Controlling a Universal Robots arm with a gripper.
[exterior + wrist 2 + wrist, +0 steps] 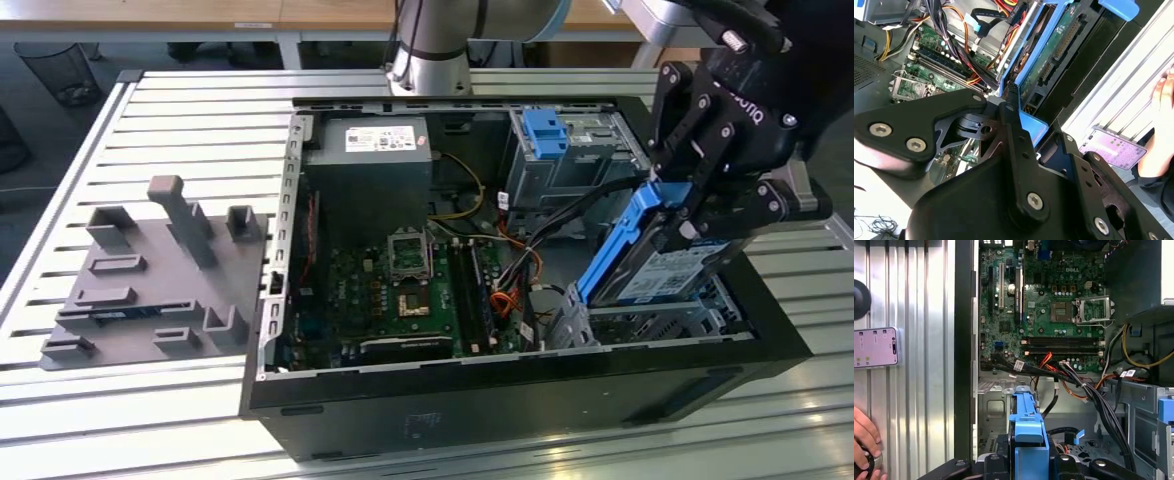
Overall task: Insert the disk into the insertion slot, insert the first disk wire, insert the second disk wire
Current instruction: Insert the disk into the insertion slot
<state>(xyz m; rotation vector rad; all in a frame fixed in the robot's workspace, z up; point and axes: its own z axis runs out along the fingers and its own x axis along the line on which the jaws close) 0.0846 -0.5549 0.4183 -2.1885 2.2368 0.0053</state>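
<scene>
Black, bolt-jointed linkage gripper (705, 210), fingers closed on the flat, rectangular, blue-plastic-framed disk (661, 268), which is held steeply tilted with its lower end at the open top of the boxy, perforated silver-grey metal insertion slot (654, 322), beside the green motherboard (400, 290) inside the black computer case (534, 405).

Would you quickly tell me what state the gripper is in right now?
The gripper: shut on the disk, holding it tilted over the insertion slot.
</scene>
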